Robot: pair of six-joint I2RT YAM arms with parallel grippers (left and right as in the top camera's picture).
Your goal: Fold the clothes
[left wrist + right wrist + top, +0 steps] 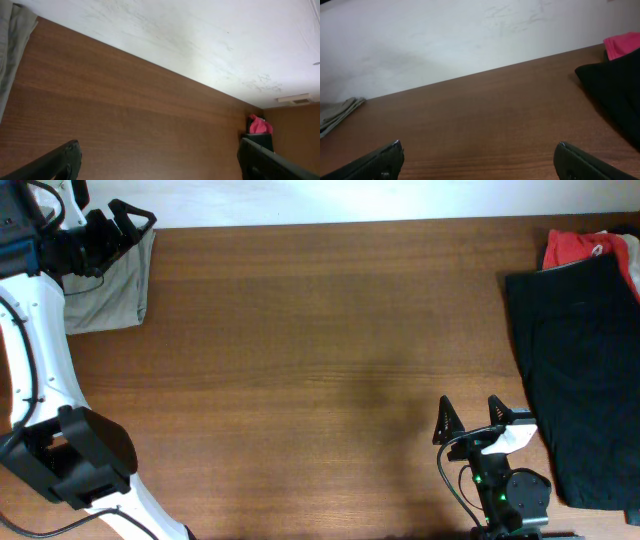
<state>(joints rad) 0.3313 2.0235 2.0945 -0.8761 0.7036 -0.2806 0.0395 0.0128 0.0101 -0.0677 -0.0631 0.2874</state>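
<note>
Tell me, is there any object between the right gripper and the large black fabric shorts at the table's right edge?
Nothing visible. Only bare brown wooden table lies between the open right gripper and the black fabric shorts.

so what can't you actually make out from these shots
- folded pale khaki cotton shorts: overhead, the left arm covers its far corner; left wrist view shows only an edge strip.
- large black shorts: cut off by the right edge overhead; right wrist sees one corner.
- red-orange garment: partly under the black shorts, type unclear.
</note>
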